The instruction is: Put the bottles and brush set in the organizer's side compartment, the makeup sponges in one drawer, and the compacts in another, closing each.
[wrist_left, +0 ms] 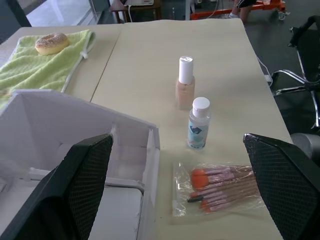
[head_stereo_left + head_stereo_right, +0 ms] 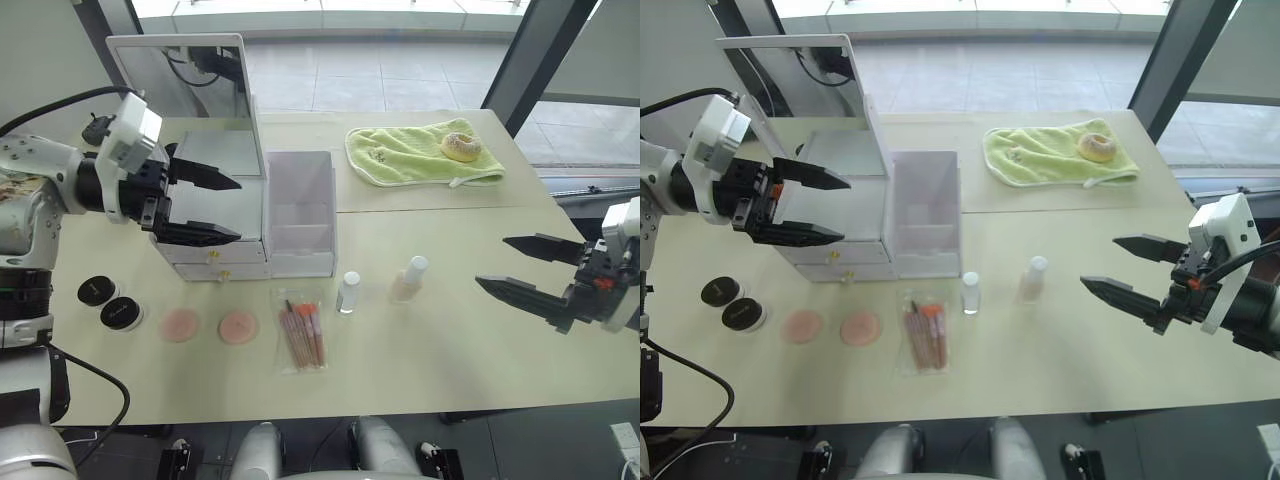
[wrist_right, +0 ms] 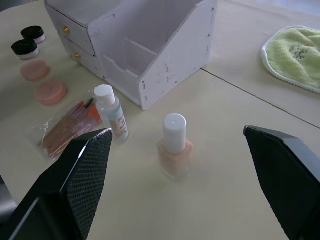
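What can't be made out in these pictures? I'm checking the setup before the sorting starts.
- Drawers of the organizer: the head views cannot settle what is in them; the left gripper, open, covers part of the front.
- Floor of the side compartment: hidden by its own walls in the right wrist view.
- Label on the clear bottle: too small to read.
- Brush set: brush count unclear through the pouch.

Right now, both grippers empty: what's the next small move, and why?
Probably ease the right gripper toward the peach-beige bottle. Its fingers are open and empty, that bottle stands upright nearest it, and the side compartment is open-topped. The left gripper hangs open by the organizer, farther away.
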Controlling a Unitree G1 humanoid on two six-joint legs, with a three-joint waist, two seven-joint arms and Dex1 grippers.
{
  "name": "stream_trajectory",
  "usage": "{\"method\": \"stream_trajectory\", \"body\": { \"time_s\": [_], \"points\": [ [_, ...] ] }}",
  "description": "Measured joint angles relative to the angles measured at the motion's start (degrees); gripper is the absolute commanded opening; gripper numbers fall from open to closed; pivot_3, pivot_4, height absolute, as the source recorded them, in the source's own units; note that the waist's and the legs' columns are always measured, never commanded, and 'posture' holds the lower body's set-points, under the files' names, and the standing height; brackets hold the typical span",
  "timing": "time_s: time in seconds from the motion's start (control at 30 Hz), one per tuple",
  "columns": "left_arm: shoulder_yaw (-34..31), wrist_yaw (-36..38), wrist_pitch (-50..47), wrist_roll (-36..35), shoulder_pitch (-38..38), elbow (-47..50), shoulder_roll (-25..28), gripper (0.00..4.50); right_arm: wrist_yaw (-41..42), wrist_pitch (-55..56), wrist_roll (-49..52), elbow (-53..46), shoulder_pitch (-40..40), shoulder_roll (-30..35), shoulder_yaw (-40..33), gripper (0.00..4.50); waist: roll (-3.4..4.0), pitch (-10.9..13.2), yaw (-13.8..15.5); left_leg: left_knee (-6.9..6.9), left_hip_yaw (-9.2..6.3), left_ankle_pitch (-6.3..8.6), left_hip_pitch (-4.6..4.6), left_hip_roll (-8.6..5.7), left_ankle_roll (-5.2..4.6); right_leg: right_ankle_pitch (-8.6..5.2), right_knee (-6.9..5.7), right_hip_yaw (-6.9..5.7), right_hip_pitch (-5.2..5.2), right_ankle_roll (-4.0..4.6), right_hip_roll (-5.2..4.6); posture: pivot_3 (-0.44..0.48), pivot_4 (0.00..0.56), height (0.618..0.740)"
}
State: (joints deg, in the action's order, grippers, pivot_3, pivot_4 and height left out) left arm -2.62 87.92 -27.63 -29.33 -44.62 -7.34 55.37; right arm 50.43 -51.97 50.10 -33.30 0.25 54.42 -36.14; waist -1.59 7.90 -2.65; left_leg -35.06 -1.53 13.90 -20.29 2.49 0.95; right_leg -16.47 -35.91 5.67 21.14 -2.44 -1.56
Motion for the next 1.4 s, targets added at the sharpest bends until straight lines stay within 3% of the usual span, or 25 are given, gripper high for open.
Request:
{"method": "stream_trajectory", "body": {
  "time_s": [0.17, 0.23, 0.3, 0.5, 0.87, 0.97, 1.23, 1.4],
  "points": [
    [-7.3, -0.4, -3.8, -3.9, 11.0, 1.9, 3.4, 4.50, -0.5, 4.1, -2.8, 2.3, -2.7, -2.0, 8.0, 4.45, 0.01, 0.0, -0.2, 0.06, 0.00, 0.00, 0.05, 0.22, 0.00, -0.01, -0.08, -0.04, 0.21, 0.11, 0.19, 0.000, 0.150, 0.740],
    [-13.6, -0.9, -5.4, -5.6, 18.6, 4.1, 5.2, 4.50, -0.4, 5.5, -4.0, 4.7, -5.3, -2.3, 11.2, 4.45, 0.06, 0.0, -0.5, 0.10, 0.07, 0.00, 0.07, 0.28, 0.00, 0.00, -0.06, 0.01, 0.14, 0.20, 0.18, 0.000, 0.150, 0.740],
    [-20.9, -3.8, -6.4, -6.9, 26.7, 8.1, 4.5, 4.50, 0.1, 7.3, -6.5, 8.7, -8.1, -3.0, 15.4, 4.45, 0.03, 0.0, -0.5, 0.13, 0.07, 0.00, 0.14, 0.32, 0.00, -0.01, -0.03, -0.04, 0.14, 0.23, 0.14, 0.000, 0.150, 0.740],
    [-28.8, -7.5, -1.9, -9.4, 41.9, 24.2, -3.7, 4.50, 3.6, 11.4, -12.0, 17.2, -14.2, -4.0, 25.2, 4.45, 0.03, 0.1, 0.8, 0.04, 0.22, 0.00, 0.06, 0.33, 0.01, 0.03, 0.07, -0.12, 0.14, 0.34, -0.06, 0.000, 0.150, 0.740],
    [-34.4, -12.9, -1.3, -14.3, 50.2, 31.9, -5.4, 4.50, 7.5, 17.5, -19.7, 26.0, -19.1, -7.7, 35.1, 4.45, 0.07, 0.0, 0.2, 0.04, 0.20, 0.00, 0.10, 0.36, 0.01, 0.05, 0.02, -0.11, 0.14, 0.37, 0.06, 0.000, 0.150, 0.740],
    [-34.7, -13.1, -2.3, -16.4, 51.9, 33.7, -5.2, 4.50, 9.0, 19.2, -21.0, 28.3, -20.1, -8.2, 35.7, 3.88, 0.09, 0.0, 0.2, 0.04, 0.21, 0.00, 0.10, 0.35, 0.01, 0.05, 0.02, -0.10, 0.14, 0.37, 0.06, 0.000, 0.150, 0.740],
    [-34.7, -14.8, -2.7, -18.1, 52.0, 34.0, -3.7, 4.50, 10.7, 21.5, -23.0, 31.0, -21.9, -10.9, 36.4, 1.19, 0.12, 0.0, 0.2, 0.03, 0.18, 0.00, 0.10, 0.35, 0.01, 0.05, 0.02, -0.12, 0.14, 0.39, 0.08, 0.000, 0.150, 0.740],
    [-34.7, -15.3, -2.2, -18.0, 51.3, 33.8, -3.1, 4.50, 11.3, 21.9, -23.4, 31.1, -21.9, -10.9, 36.4, 1.04, 0.12, 0.0, 0.2, 0.04, 0.18, 0.00, 0.11, 0.35, 0.01, 0.06, 0.02, -0.12, 0.14, 0.40, 0.08, 0.000, 0.150, 0.740]
  ]
}}
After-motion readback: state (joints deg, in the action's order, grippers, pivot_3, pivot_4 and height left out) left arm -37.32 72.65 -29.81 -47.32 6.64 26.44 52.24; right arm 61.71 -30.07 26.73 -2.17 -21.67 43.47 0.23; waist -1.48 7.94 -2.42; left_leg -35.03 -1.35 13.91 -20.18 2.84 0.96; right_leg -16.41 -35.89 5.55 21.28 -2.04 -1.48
